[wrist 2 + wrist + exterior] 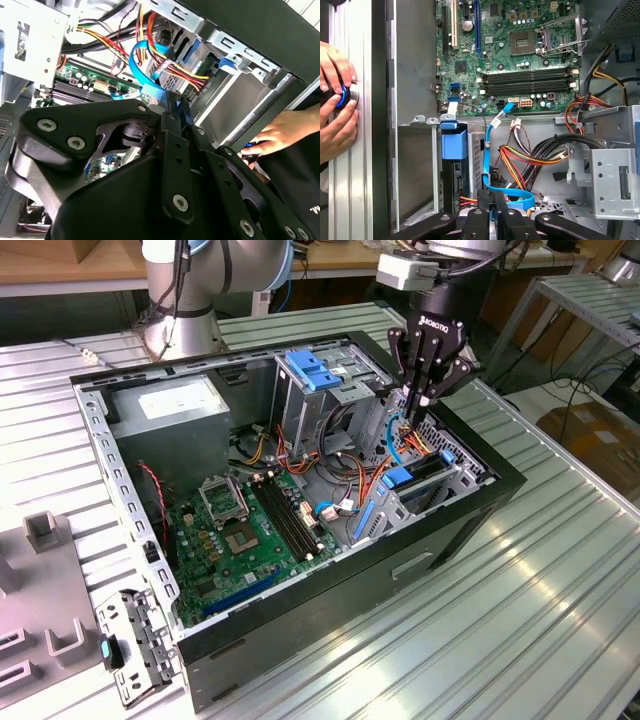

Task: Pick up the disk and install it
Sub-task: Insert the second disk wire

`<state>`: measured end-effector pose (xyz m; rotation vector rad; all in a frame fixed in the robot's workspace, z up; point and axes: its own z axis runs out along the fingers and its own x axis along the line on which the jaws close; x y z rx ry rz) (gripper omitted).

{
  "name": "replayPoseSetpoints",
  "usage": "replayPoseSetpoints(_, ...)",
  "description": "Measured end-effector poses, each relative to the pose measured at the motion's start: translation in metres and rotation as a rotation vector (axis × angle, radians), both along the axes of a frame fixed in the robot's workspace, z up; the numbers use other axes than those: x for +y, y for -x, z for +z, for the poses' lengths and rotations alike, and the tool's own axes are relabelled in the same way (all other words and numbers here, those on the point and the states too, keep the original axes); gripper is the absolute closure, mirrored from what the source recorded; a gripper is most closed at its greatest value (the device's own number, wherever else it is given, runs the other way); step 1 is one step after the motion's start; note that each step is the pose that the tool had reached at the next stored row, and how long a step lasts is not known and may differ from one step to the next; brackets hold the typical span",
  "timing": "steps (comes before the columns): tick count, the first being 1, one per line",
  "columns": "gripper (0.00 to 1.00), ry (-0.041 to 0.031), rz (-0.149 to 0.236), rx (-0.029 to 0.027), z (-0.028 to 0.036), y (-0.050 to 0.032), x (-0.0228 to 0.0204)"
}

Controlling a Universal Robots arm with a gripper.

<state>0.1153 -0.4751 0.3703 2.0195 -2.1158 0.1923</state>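
The disk (pixel 412 478) sits in the drive bay at the front corner of the open computer case (pixel 130 530), its blue carrier end facing up. In the first wrist view the same blue carrier end (pixel 454 144) shows beside the bay wall. My gripper (pixel 415 408) hangs straight down inside the case, just behind the disk and a little above it. Its fingers (pixel 172 107) are pressed together on a flat blue cable (pixel 145 75) near its end. The cable (pixel 487 150) loops from the motherboard to my gripper (pixel 492 197).
Bundles of red, yellow and black wires (pixel 530 155) lie close around the fingers. A metal drive cage with a light-blue latch plate (pixel 310 370) stands behind. A person's hands (pixel 337 105) hold a black knob with a blue ring, out beyond the case's outer edge. A loose bracket (pixel 135 645) lies on the table.
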Motion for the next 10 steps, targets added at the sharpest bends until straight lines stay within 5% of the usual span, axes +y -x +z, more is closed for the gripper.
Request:
replayPoseSetpoints(5, 0.84, -0.0036, 0.003, -0.0121, -0.0008, 0.0041, -0.0082)
replayPoseSetpoints(9, 0.84, -0.0038, 0.004, -0.0331, -0.0031, 0.0177, -0.0114)
replayPoseSetpoints(10, 0.84, -0.0035, 0.004, -0.0432, -0.0036, 0.0206, -0.0117)
